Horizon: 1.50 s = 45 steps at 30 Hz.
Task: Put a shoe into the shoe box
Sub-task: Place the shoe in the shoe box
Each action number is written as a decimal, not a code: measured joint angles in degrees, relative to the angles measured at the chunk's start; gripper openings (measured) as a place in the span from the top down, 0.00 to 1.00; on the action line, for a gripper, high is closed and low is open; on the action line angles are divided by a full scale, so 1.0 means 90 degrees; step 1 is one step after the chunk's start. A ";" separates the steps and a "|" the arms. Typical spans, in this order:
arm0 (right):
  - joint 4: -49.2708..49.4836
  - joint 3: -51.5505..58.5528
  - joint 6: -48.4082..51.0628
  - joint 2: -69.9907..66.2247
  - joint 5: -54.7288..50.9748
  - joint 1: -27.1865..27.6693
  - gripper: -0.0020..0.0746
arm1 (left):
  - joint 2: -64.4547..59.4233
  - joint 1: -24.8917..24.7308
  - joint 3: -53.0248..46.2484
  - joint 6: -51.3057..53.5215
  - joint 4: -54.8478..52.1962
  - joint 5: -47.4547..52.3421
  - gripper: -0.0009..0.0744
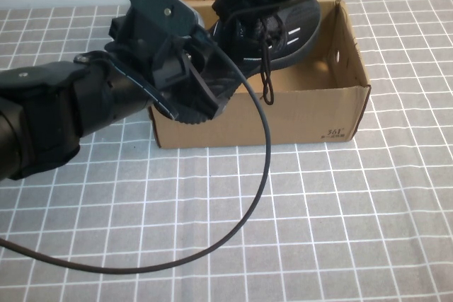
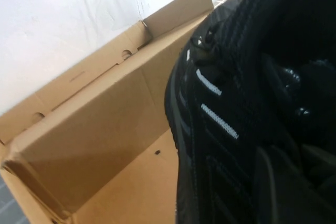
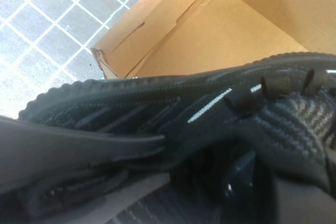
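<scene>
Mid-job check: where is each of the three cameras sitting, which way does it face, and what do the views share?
High view: raised on the robot's side, angled down at the table; left arm crosses toward the shoe box, the right gripper enters from above.
Left wrist view: on the left arm, facing the shoe and box interior.
Right wrist view: on the right arm, looking down along the shoe; a dark finger shows.
Shared: shoe over the open box.

One piece of print could be read — "361°" [image 1: 335,132] in small dark characters, on the front wall of the brown cardboard shoe box [image 1: 283,114], at its lower corner on the robot's right; a smaller line sat just beneath it — too tiny to read; no other readable text appeared.
</scene>
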State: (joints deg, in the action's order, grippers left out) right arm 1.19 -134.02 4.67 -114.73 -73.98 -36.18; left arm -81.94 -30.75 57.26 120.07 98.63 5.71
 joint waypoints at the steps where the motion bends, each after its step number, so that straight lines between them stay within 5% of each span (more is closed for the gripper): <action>1: 0.0005 0.0000 0.0000 0.0000 0.0000 0.0000 0.94 | 0.0000 0.0000 0.0000 0.0095 0.0013 -0.0016 0.94; 9: 0.0059 0.0000 0.0013 0.0000 0.0000 0.0000 0.92 | 0.0000 0.0000 0.0000 0.0590 0.0021 -0.0047 0.95; 16: 0.0321 -0.0050 -0.0026 0.0037 0.0081 0.0012 0.61 | -0.0024 0.0000 0.0000 0.0644 0.0021 -0.0111 0.95; 22: 0.0202 -0.0050 -0.0125 0.0276 0.0094 0.0012 0.54 | -0.0065 0.0000 0.0010 0.0822 0.0021 -0.0128 0.96; 29: -0.0351 -0.0060 -0.0328 0.0960 0.0094 0.0012 0.66 | -0.0076 0.0074 0.0385 0.0863 0.0021 0.0049 0.96; 34: -0.0617 -0.0060 -0.0421 0.1466 0.0094 0.0012 0.91 | -0.0103 0.0666 0.0770 0.0327 -0.0177 0.1039 0.96; 45: -0.1017 0.1735 -0.0641 0.2981 0.0094 0.0012 0.99 | -0.1320 0.1953 0.2895 -0.3340 -0.3458 0.4339 0.96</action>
State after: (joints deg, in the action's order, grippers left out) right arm -7.97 -118.40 -1.10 -87.89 -73.13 -36.08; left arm -93.82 -13.17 83.31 90.01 67.51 44.76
